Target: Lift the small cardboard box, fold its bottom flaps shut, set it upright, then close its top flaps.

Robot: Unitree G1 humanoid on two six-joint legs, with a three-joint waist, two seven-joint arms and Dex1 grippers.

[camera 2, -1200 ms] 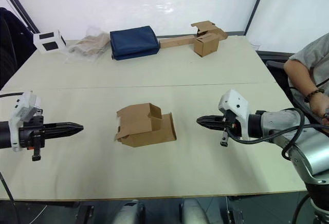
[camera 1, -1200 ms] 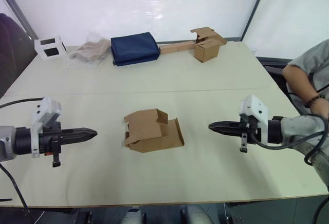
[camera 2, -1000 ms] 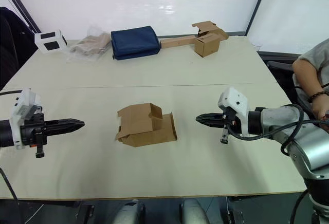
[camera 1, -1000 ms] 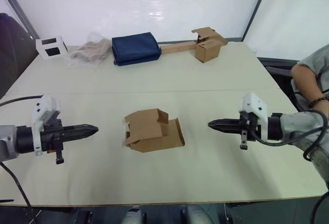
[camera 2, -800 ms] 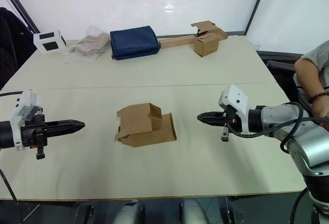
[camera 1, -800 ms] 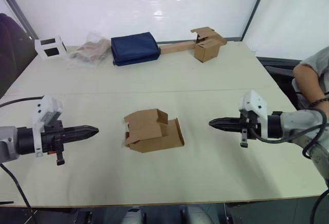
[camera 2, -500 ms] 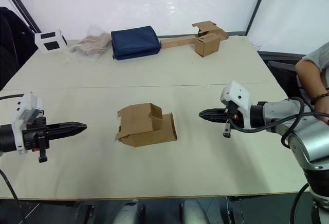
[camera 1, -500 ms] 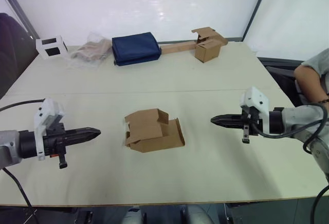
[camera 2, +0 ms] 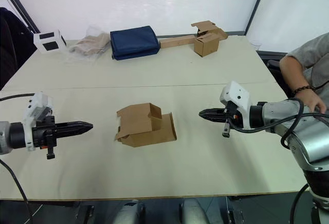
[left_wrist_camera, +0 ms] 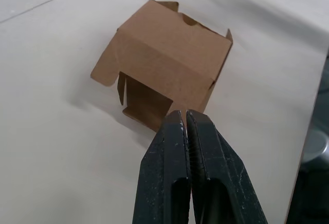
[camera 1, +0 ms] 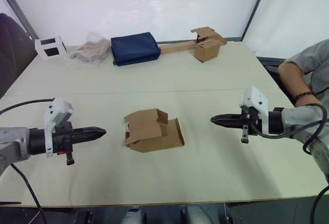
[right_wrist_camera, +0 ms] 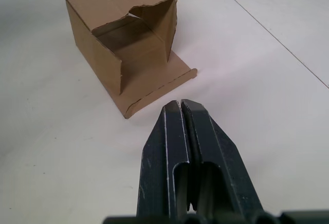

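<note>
Pale table [camera 1: 216,172] fills the frame; box [camera 1: 152,130] lies on its side at centre, flaps [right_wrist_camera: 159,88] splayed, probably awaiting lifting; I see left gripper [camera 1: 101,131] and right gripper [camera 1: 215,118] clenched, empty, flanking it, apart.

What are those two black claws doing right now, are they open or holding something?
Left gripper: shut, holding nothing, apart from the small cardboard box.
Right gripper: shut, holding nothing, also apart from the box.
</note>
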